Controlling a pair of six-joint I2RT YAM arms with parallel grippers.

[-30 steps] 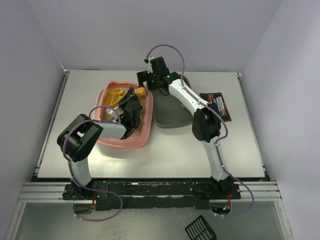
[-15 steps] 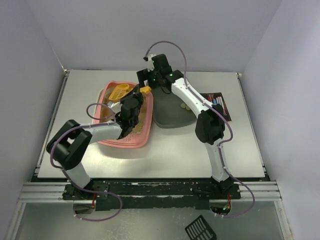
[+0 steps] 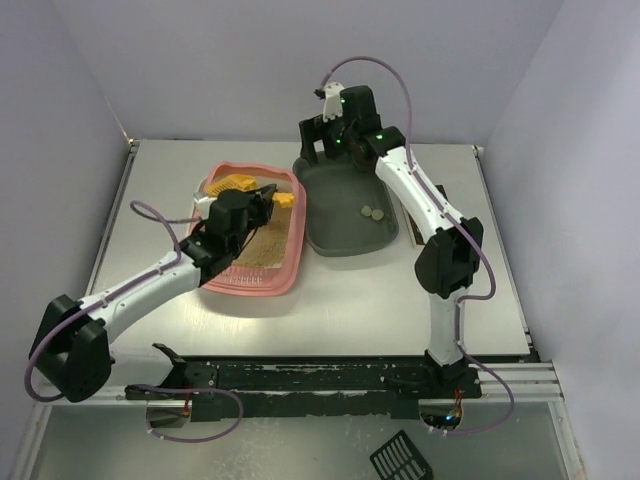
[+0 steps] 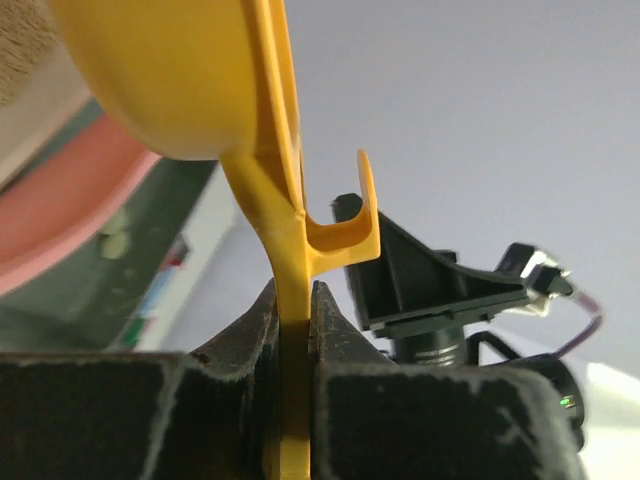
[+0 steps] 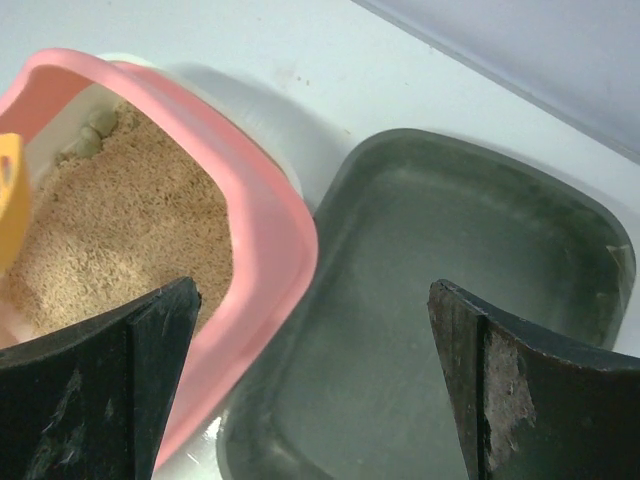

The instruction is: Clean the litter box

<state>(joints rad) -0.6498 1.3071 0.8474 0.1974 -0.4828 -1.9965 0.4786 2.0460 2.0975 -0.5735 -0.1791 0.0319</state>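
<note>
The pink litter box [image 3: 297, 243] with tan litter [image 3: 262, 245] sits left of centre. My left gripper [image 3: 262, 197] is shut on the handle of a yellow scoop [image 3: 233, 183], held over the box's far end. In the left wrist view the handle [image 4: 285, 250] is pinched in my gripper [image 4: 293, 330], with the scoop bowl [image 4: 170, 80] above. My right gripper [image 3: 322, 150] is open and empty above the gap between the litter box and the dark grey tray [image 3: 340, 225]. The right wrist view shows its fingers [image 5: 120, 350] wide apart over the pink rim [image 5: 270, 220] and the grey tray [image 5: 450, 300].
Two small lumps [image 3: 372, 212] lie in the grey tray. A black slotted part [image 3: 400, 458] lies below the table's near rail. The right arm reaches across the table's right half. Walls close in on three sides.
My right gripper has lifted and moved right and back, uncovering the grey tray and its lumps. My left arm has stretched out with its elbow swung left, still holding the scoop at the box's far end.
</note>
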